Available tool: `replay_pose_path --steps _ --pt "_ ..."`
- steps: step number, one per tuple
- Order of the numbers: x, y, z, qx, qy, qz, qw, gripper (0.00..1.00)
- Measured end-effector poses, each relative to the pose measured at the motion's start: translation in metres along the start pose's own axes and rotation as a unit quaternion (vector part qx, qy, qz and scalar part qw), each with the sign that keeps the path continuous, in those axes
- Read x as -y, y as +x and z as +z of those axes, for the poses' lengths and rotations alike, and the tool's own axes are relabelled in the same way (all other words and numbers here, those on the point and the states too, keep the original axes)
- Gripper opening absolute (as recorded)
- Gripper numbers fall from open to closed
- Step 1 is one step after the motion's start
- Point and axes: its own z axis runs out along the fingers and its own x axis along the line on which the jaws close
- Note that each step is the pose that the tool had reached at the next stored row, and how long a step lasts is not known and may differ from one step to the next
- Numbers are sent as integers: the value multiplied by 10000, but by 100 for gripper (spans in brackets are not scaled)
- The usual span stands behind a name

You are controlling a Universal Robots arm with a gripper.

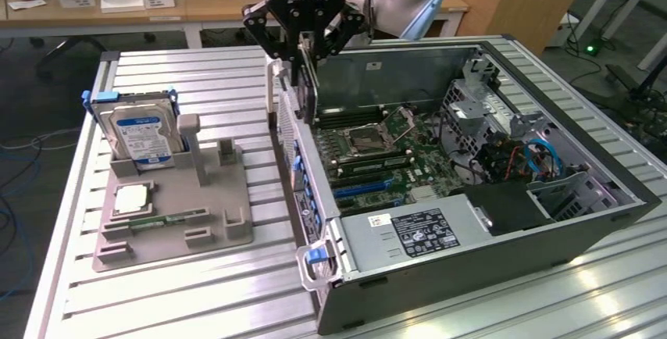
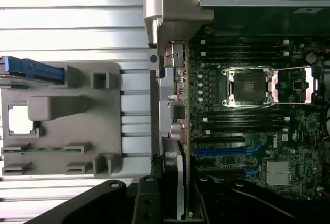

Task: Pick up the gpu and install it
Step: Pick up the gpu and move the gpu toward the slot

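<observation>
Ribbed aluminium table [image 1: 187,292]; gripper [image 1: 304,56] clamped on the gpu [image 1: 300,89] above the open case [image 1: 469,276], best kept plumb, edge not yet square over the blue slot [image 1: 360,187].

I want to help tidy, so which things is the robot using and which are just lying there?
Job: gpu, gripper with fingers shut on it, open computer case, motherboard.
Lying about: hard drive, RAM stick, grey holder.
</observation>
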Motion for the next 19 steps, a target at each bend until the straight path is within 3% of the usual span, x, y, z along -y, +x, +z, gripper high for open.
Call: replay_pose_path --steps 8,10,13,14,19 --pt "-9 -217 4 0 3 0 10000 28" --pt "-10 -250 4 1 37 -1 10000 28" --pt "-12 -302 5 7 169 -3 9999 28" --pt "-13 -320 6 8 197 -3 9998 28" --pt "-18 -457 8 8 199 -3 9998 28"
